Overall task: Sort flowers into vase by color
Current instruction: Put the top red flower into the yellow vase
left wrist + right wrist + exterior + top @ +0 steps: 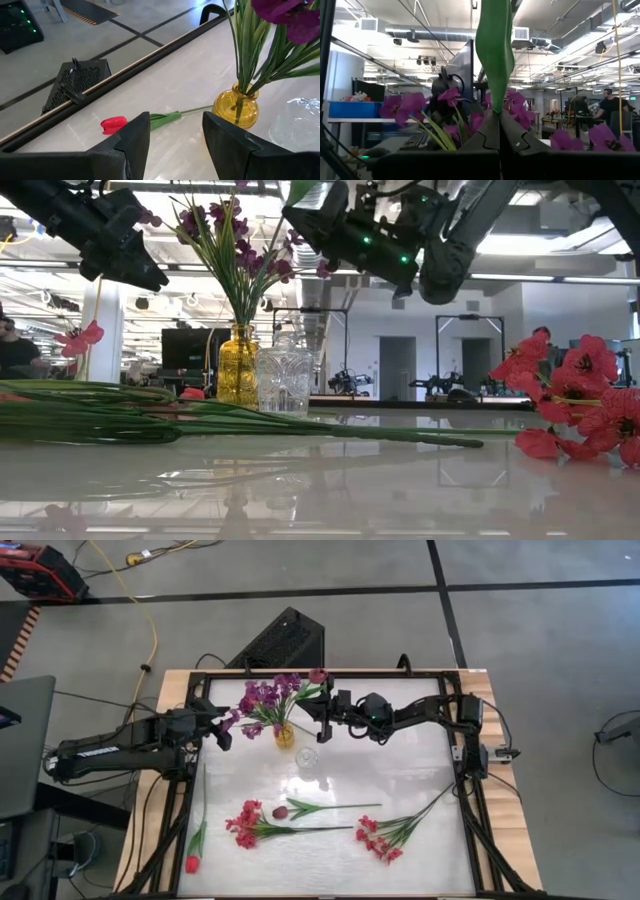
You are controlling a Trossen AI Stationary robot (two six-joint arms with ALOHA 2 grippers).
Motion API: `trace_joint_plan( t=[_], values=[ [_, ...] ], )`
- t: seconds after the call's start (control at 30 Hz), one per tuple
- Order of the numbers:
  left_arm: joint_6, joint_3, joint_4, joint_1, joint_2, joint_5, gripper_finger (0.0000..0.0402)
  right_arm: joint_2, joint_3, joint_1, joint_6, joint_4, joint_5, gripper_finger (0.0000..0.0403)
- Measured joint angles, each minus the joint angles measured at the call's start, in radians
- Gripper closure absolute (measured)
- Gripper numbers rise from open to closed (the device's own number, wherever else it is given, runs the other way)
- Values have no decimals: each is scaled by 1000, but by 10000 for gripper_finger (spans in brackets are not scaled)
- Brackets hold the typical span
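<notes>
Right gripper point(324, 718) raised beside yellow vase point(285, 734), fingers pressed together on green stem point(494, 55) of pink tulip point(317, 675); held high, judged so stem can drop among purple flowers point(266, 696) already in vase. Left gripper point(218, 726) hangs on vase's other side, fingers spread, holding nothing, probably waiting. Clear glass vase point(306, 757) just beside yellow one. On table point(420, 750): red tulip point(192, 862), two red-pink sprays point(243, 824) point(377, 838), maroon tulip point(281, 811). Tulip stem's lower end not traceable.
</notes>
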Motion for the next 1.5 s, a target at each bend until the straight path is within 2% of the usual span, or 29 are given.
trace_joint_plan(
  t=[0.23, 0.43, 1.0, 1.5],
  values=[
    [-8, 0, 0, 0, 0, 0, 231, 0, 0, 5, -2, -17, 5, 388],
    [-14, 0, 4, 0, 0, 0, 231, 0, 0, 29, -66, -28, 48, 387],
    [-16, 0, 0, 0, 0, 0, 231, -1, 36, 33, -91, -138, 48, 387],
    [-16, 0, -1, 0, 0, 10, 231, 0, 36, 27, -122, -342, 47, 387]
  ],
)
